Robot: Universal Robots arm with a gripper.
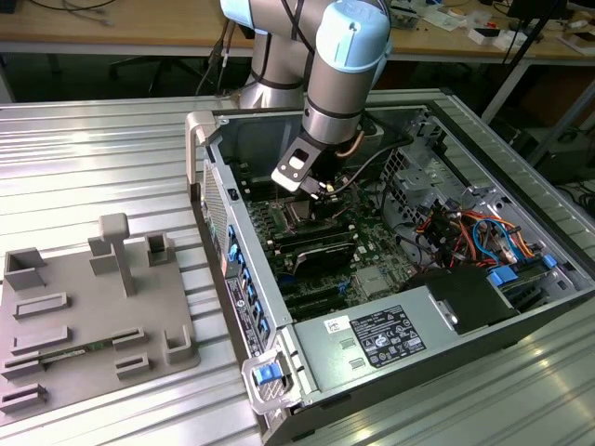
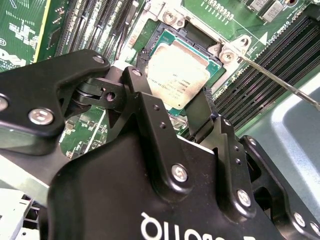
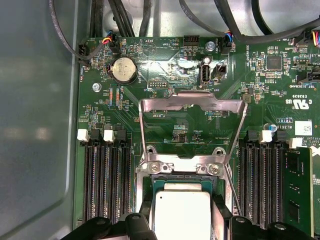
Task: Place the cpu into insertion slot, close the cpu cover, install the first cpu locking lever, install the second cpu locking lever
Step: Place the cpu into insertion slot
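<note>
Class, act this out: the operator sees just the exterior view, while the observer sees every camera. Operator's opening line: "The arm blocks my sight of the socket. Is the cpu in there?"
Observer: Yes. In both wrist views the cpu sits in the insertion slot, right at the gripper.
Operator: Is the cover shut?
Observer: No. In the first wrist view the cpu cover is swung up, off the chip.
Operator: And the levers?
Observer: In the second wrist view one thin lever juts free beside the slot, not latched.
</note>
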